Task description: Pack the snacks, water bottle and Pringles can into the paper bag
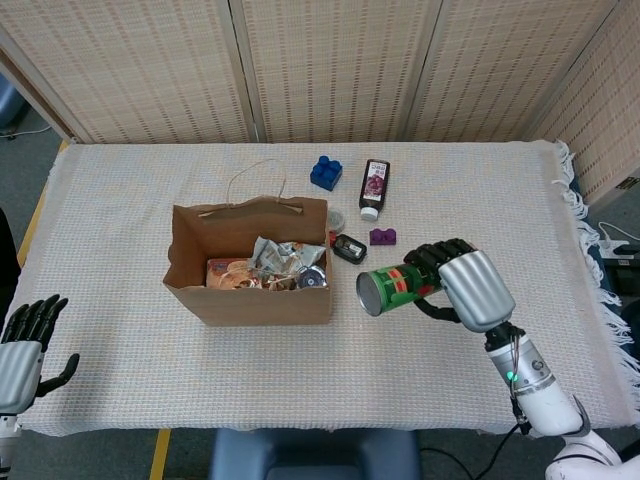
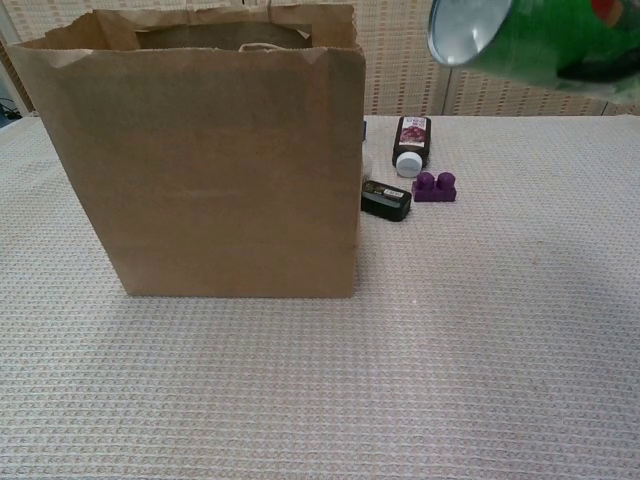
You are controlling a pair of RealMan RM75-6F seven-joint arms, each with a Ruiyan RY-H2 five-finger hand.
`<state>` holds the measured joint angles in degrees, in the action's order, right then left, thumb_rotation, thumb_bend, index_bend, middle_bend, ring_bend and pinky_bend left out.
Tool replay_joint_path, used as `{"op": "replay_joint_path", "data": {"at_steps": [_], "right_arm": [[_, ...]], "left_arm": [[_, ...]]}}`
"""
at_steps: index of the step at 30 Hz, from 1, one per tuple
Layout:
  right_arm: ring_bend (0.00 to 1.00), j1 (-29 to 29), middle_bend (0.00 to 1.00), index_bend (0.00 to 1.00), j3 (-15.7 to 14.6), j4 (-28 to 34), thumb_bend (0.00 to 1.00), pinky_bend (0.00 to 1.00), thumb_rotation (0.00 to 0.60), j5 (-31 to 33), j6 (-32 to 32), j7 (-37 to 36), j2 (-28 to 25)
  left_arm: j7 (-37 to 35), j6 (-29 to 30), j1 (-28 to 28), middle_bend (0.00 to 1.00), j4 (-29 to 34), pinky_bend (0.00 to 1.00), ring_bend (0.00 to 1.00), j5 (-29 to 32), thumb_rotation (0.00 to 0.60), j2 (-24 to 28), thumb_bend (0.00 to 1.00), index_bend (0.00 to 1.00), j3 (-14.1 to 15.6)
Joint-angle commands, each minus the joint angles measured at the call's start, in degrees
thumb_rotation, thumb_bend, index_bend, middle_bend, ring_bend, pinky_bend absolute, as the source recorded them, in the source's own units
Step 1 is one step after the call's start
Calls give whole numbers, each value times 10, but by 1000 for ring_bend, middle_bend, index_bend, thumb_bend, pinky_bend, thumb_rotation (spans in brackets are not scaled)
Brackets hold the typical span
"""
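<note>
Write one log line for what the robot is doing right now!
right robot hand: holds green Pringles can in the air, right of paper bag | left robot hand: open, idle | bag: snacks inside

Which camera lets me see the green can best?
The head view. It shows the whole green can lying sideways in the right robot hand, lifted beside the paper bag. The chest view catches only its silver end and part of its green side at the top edge.
</note>
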<state>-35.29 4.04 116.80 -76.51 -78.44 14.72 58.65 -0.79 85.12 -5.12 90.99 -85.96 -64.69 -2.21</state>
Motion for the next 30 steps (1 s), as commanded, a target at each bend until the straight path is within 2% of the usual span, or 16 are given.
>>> {"op": "replay_joint_path", "data": {"at_steps": [1,7,15,21,30], "right_arm": [[677,-3,615,668,68,3,332,796,600,36,-40,8,32],[676,-61,615,665,145,-1,330,796,600,76,-54,94,132],[673,-165,615,660,216,-68,328,794,600,111,-69,207,300],[667,-223,615,652,234,-141,329,792,600,122,-77,241,411],[658,-263,615,647,258,-250,329,786,600,113,-85,209,511]], "left_arm": [[1,0,0,0,0,0,0,0,600,0,371,0,0],[-1,-2,-1,0,1,0,0,1,600,0,370,0,-1],[-10,-2,-1,0,-2,0,0,0,600,2,371,0,0],[-17,-2,-1,0,-4,0,0,-2,600,3,371,0,1],[-22,-1,0,0,-6,0,0,-4,600,3,371,0,2]]}}
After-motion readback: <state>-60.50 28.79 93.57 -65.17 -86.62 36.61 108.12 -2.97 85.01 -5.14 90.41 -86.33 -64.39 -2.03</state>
